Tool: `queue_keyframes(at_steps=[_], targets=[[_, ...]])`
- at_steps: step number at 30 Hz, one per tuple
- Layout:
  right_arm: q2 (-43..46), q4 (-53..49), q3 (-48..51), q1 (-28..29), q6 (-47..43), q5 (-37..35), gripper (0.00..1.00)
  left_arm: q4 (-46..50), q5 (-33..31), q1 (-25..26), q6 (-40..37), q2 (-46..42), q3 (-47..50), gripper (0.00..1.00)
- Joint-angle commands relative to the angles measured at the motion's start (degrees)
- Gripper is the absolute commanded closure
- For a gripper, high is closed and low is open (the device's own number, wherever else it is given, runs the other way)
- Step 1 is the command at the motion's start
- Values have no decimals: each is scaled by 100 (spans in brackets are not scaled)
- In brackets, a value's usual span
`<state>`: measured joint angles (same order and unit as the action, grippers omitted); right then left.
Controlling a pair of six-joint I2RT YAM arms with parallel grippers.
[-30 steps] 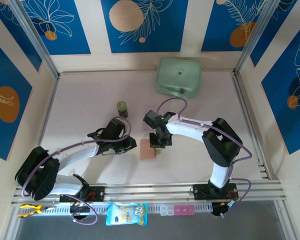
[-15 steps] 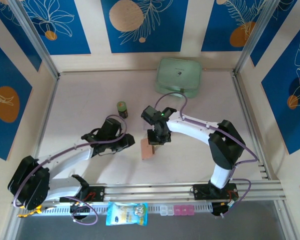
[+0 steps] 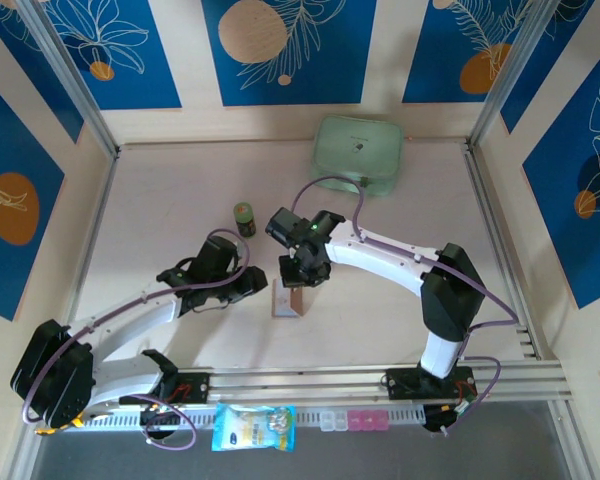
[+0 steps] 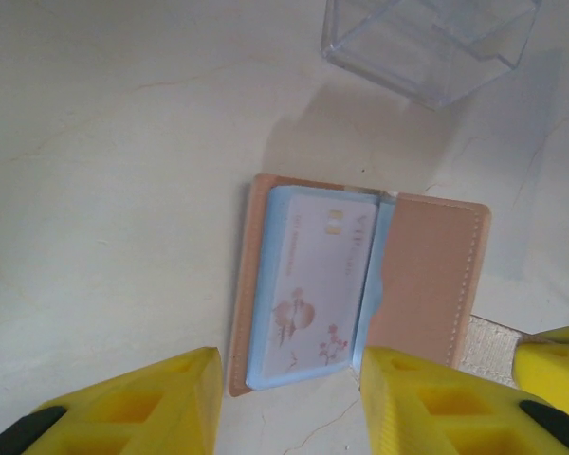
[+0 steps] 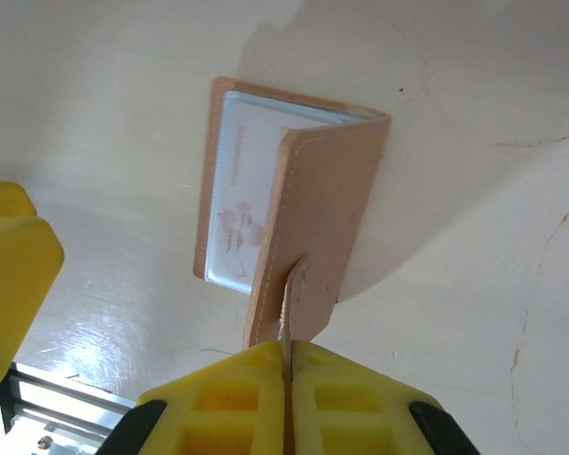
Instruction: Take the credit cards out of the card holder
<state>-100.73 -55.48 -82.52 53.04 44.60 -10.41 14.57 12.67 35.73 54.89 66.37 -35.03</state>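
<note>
Card holder (image 4: 422, 275) lies part-open on table (image 4: 104, 142); one pale credit card (image 4: 313, 284) is seen tucked in its pocket. Its flap tab is pinched by right gripper (image 5: 287, 365). Left gripper (image 4: 289, 398) is held spread close by. Clear tray (image 4: 427, 47) is set near.

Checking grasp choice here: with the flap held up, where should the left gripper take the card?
Probably the uncovered long edge of the credit card, coming from the side away from the flap that the right gripper pinches up. It lies flat in the card holder, partly under that flap, so only that side is free.
</note>
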Motion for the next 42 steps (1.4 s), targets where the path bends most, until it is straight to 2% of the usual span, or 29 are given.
queue_keyframes(at_steps=[1,6,12,18,24,31,38,42], targets=[[-49,-276,-92,35,31,-95,93,11,179,-51,-177,18,75,58],[104,-380,137,-18,32,-265,93,-149,433,-53,-231,340,19,58],[412,-285,791,-281,31,-349,93,-446,740,142,-148,1045,-151,65],[583,-104,1411,-585,-22,-402,93,-523,651,321,-22,1465,-285,72],[507,205,1881,-789,-57,-444,93,-508,628,340,13,1673,-329,81],[88,242,1873,-800,-116,-762,90,-526,692,352,-6,1928,-377,82],[-160,240,1736,-717,-137,-979,79,-346,604,352,-80,2094,-470,83],[-362,75,1611,-597,-76,-1278,63,-280,586,356,-98,2159,-453,83]])
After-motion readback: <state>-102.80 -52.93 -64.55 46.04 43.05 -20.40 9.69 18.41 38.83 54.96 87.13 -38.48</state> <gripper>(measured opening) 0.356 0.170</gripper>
